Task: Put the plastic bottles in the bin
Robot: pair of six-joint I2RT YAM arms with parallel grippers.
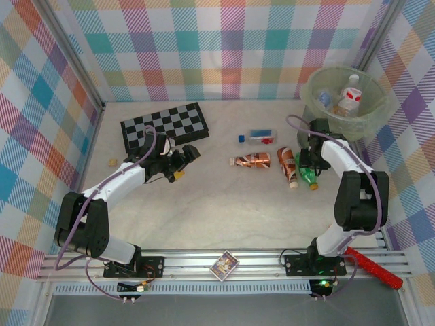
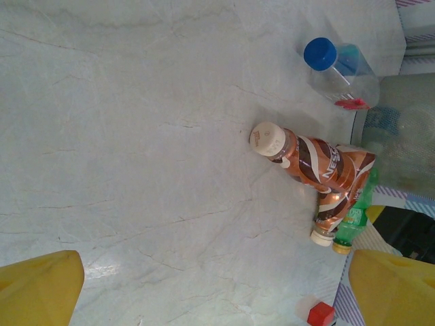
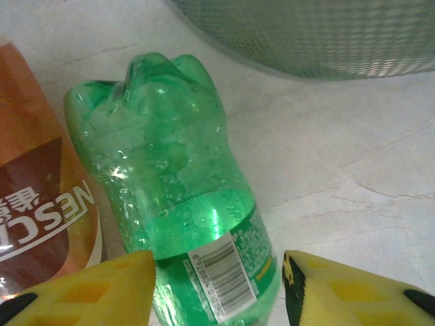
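Surface: pale marbled table (image 1: pixel 224 210) is lying under everything, with pastel checked walls (image 1: pixel 224 47) standing around it.
Bin: the bin (image 1: pixel 309 112) is standing in the far right corner, holding a white bottle (image 1: pixel 350 95) with a red label and at least one clear one beside it.
Green bottle: the green bottle (image 3: pixel 177 176) is lying on its side on the table just in front of the bin, its base pointing toward the bin's wall and its barcode label facing up.
Right gripper: the right gripper (image 3: pixel 217 292) is straddling the green bottle near the label, a yellow pad sitting close on each side; whether the pads are pressing it is not clear.
Brown bottle: a brown bottle (image 3: pixel 41 190) with white lettering is lying alongside the green one, touching it.
Copper bottle: a copper bottle (image 1: pixel 253 159) is lying crosswise near the table's middle, its pale cap pointing left.
Clear bottle: a clear bottle (image 1: pixel 258 136) with a blue cap is lying just beyond the copper one.
Left gripper: the left gripper (image 1: pixel 187 163) is hovering beside the near edge of the chequered board (image 1: pixel 165 126), its jaws standing wide apart with nothing between them.
Rail: a small colourful card box (image 1: pixel 224 263) is sitting on the near rail between the arm bases.
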